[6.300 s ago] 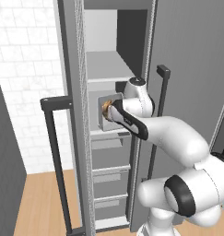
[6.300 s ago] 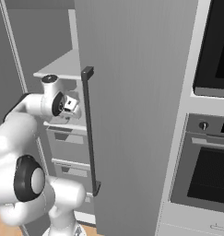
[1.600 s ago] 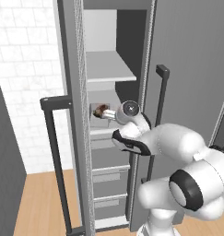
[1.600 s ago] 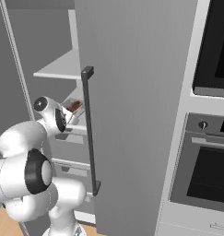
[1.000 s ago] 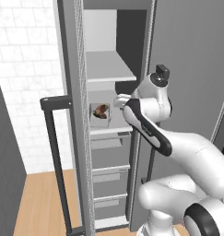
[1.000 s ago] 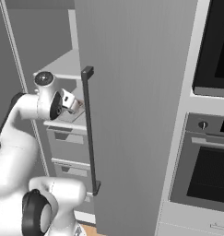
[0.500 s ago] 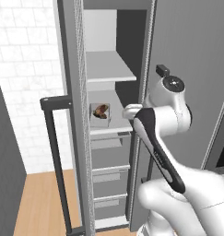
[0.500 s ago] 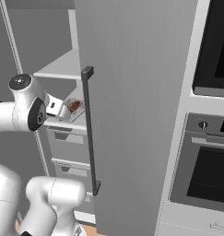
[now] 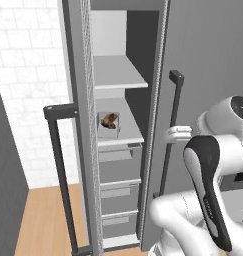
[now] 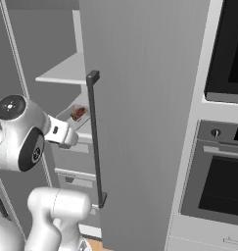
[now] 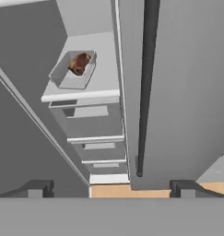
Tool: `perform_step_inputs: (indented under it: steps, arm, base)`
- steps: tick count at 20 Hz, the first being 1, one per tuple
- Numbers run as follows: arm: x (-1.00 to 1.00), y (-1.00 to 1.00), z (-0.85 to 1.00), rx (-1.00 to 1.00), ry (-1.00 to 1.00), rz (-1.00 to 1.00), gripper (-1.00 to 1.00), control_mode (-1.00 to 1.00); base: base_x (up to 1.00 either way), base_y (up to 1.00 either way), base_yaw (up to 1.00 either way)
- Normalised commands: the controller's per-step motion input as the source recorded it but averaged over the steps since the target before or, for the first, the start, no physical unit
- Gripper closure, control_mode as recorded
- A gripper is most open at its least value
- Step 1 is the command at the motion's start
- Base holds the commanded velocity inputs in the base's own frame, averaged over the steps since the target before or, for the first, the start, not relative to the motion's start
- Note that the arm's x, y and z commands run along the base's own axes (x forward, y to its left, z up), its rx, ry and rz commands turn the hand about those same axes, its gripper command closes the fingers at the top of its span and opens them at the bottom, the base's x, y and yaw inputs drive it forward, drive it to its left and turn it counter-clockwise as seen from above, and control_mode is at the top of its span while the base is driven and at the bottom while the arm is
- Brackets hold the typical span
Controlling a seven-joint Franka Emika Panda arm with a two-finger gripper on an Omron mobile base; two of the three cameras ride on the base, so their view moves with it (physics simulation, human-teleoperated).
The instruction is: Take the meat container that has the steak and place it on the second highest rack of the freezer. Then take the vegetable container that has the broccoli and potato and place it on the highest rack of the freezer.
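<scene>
Landmark: the freezer, its door swung wide; I place everything against it.

Left door handle: the dark bar stands at the freezer's left, on the open door.

Highest rack: the upper board lies bare, above the container; the broccoli and potato container belongs there next, as I read the task.

Second highest rack: the lower board sits just above the freezer's drawers.

Meat container: a pale tray resting on the second highest rack, toward its left front part in my hand view.

Steak: the brown chunk lies inside that tray; so I judge the first half of the task done.

My gripper: spread wide and holding nothing, outside the freezer, in front of its shelves, well apart from the tray.

Right door and handle: the big grey panel with its long dark bar stands at the freezer's right, near my wrist in the left base view.

Oven column: the black-fronted ovens are to the right of the freezer's door.

Risk, door: my arm is folded up near the right door's handle; swinging away carelessly could knock that door or catch the bar.

Risk, tray: the tray sits near the board's front edge; a brush from my arm on a return reach could nudge it off.

Risk, shelf mix-up: the two boards look alike, so I could set the vegetables on the lower one beside the meat.
</scene>
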Motion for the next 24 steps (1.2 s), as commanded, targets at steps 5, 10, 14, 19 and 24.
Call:
perform_step_inputs:
  steps: [5,10,14,19,24]
  arm:
    - [-0.54,-0.35,0.4,0.0,-0.11,0.05,-1.0,-1.0]
    - [0.0,0.0,0.0,0.0,0.0,0.0,-1.0,-1.0]
    - [0.0,0.0,0.0,0.0,0.0,0.0,-1.0,1.0]
    - [0.0,0.0,0.0,0.0,0.0,0.0,-1.0,1.0]
    - [0.0,0.0,0.0,0.0,0.0,0.0,-1.0,1.0]
  base:
    - [0.0,0.0,0.0]
    - [0.0,0.0,0.0]
    - [-0.07,0.0,0.0]
    - [-0.95,-0.09,-0.03]
    - [-1.0,-0.45,-0.17]
